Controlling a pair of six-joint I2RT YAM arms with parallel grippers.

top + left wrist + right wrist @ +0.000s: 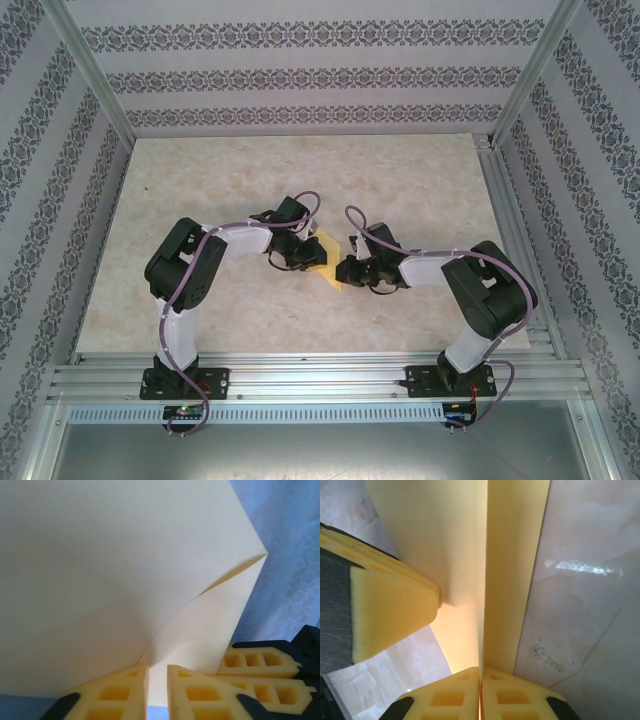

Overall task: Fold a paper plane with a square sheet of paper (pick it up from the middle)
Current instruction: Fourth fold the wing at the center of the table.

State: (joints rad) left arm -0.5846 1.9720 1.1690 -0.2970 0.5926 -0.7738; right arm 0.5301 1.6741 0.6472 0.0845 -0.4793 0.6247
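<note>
The pale-yellow square sheet of paper lies folded between both grippers on the table's middle. My right gripper is shut on its lower edge, and the sheet rises from the pads with a straight crease. My left gripper stands open by a narrow gap, with the curved sheet just beyond its tips. In the right wrist view one left finger touches the paper's side. The right gripper's fingers show at the lower right of the left wrist view. The paper has no pointed paper plane shape in these views.
The beige marble-patterned table lies under both arms. Metal frame rails run along the near edge, and patterned walls close in the other three sides. My left gripper and right gripper nearly meet at the centre.
</note>
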